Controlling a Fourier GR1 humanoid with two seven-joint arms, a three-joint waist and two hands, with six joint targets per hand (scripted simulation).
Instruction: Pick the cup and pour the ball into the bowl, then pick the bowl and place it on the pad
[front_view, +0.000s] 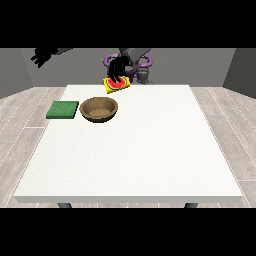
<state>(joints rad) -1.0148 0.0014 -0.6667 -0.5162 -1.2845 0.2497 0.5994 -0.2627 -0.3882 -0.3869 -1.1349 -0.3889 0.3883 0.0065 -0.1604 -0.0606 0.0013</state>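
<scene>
Large white bench on dark legs; pale grey wood-plank floor around it; plain grey walls behind, evenly lit

A large white tabletop fills the middle of the frame, standing on a pale wood-plank floor. In its upper left part a flat green pad lies near the left edge. Just to the right of the pad, apart from it, sits a brown bowl.

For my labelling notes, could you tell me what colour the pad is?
The pad is green, seen in the front view.
</scene>
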